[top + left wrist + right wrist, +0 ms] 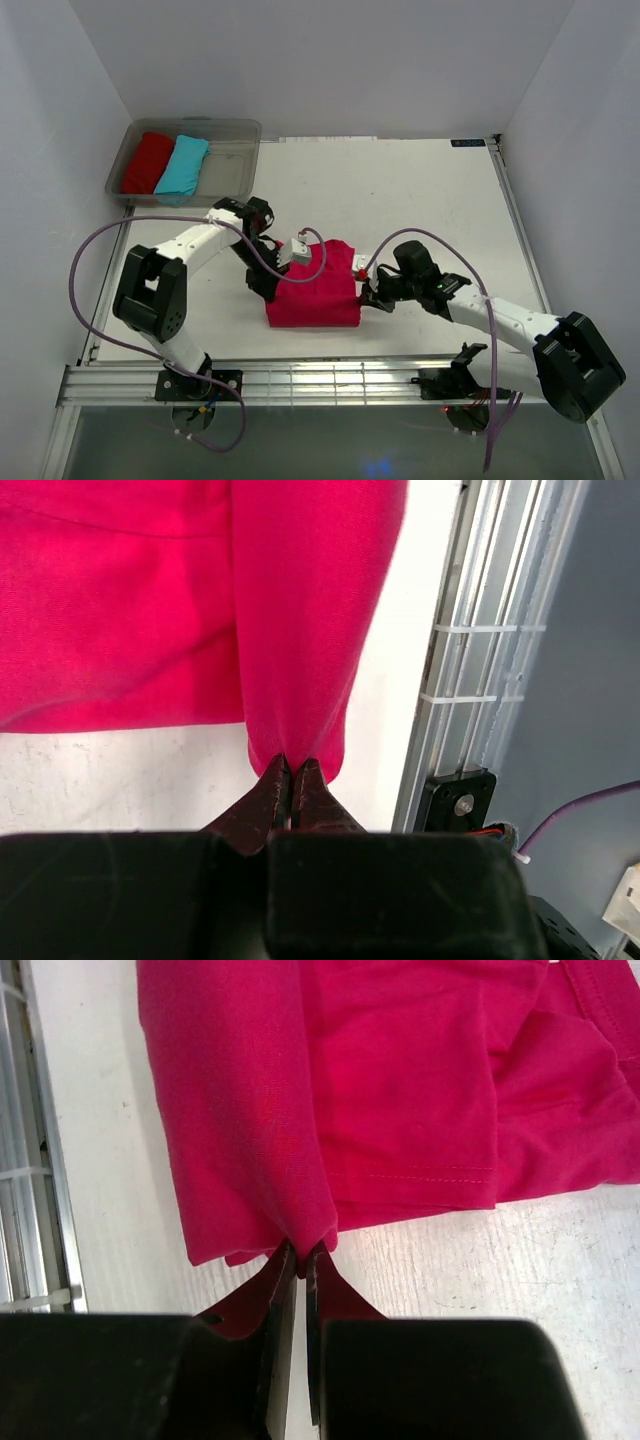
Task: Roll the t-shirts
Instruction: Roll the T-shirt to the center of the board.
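magenta-pink fabric is filling both wrist views: one t-shirt (312,288), plain and without print, is lying folded into a rough rectangle on the white table (420,200), close to the near edge and between the two arms. the left gripper (291,770) is meeting it at the shirt's left side. its two dark fingers are pressing together on a fold at the cloth's edge, the tips nipping the lowest point of that fold with no gap showing between them. the right gripper (301,1252) is working at the shirt's right side, where its two fingers are pinching a bunched corner of the fabric, with only a thin slit showing between the blades below the caught cloth. in the right wrist view one stitched hem line is running across a layer, and several layers are overlapping. one clear plastic bin (240,127) is sitting at the far left corner of the table, well apart from the shirt. it is holding two cloth bundles side by side and touching: one red bundle (148,163) on the left and one turquoise bundle (183,166) just to its right. one aluminium rail (330,385) is running along the near edge, and two purple cables (78,262) are looping out, one from each arm.
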